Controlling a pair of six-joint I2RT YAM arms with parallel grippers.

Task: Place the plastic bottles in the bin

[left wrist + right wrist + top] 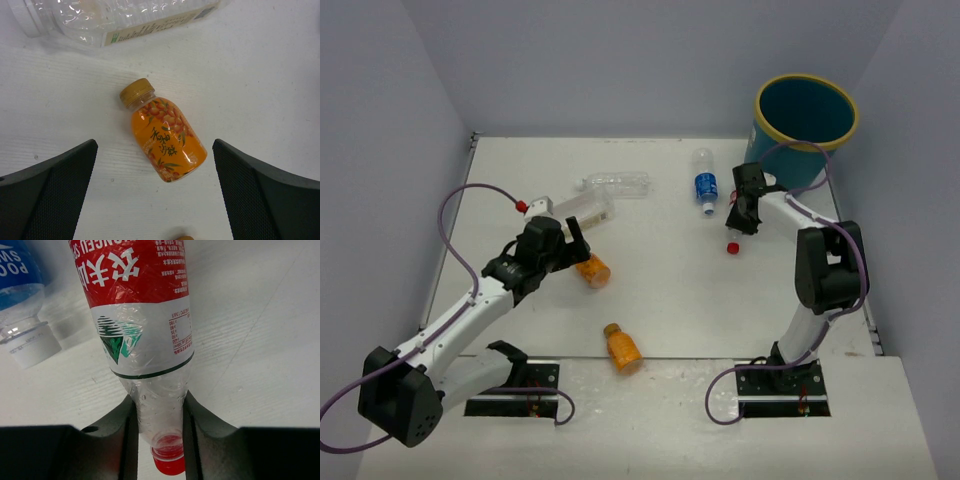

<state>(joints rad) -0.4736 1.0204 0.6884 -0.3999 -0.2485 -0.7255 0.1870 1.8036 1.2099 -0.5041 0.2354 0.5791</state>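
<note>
- Near the bin (760,100), at the table's (670,310) right side, the right gripper (744,208) is clamped on the neck of the red-labelled bottle (145,315).
- The left gripper (565,235) hangs with its jaws wide apart over an orange bottle (167,140) lying on its side.

The left end effector (155,170) gapes over an orange bottle (167,140), with bare tabletop (260,90) on either side and a clear bottle (115,20) blocking just beyond. A blue bottle (705,186) lies just left of the red bottle (140,315) clamped in the right end effector (159,412), and the bin (820,110) stands close behind. The mid-tabletop is bare, and a second orange bottle (622,347) lies at the front edge.
</note>
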